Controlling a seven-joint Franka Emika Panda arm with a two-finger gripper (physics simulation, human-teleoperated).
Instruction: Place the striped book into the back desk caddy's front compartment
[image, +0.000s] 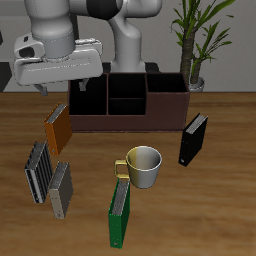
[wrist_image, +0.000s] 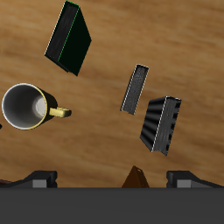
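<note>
Mug (image: 144, 166) mid-table; green book (image: 120, 214), grey book (image: 61, 191), orange book (image: 56, 129), black book (image: 193, 140), plant (image: 193, 40).

striped book (image: 37, 172) beside grey book (image: 60, 190), caddy (image: 128, 103) behind (mug (image: 143, 166) off to the right)

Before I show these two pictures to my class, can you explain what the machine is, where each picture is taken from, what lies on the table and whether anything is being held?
It is a simulated robot arm with a two-fingered hand. One picture looks at the table from in front and above; the other looks down from a camera on the hand itself.

On the wooden table stand a dark brown desk caddy with open cells, a mug, and several books: a striped book, a grey one, an orange one, a green one and a black one. A potted plant stands behind.

The hand hangs above the table, and I can see nothing held between the fingers.
</note>
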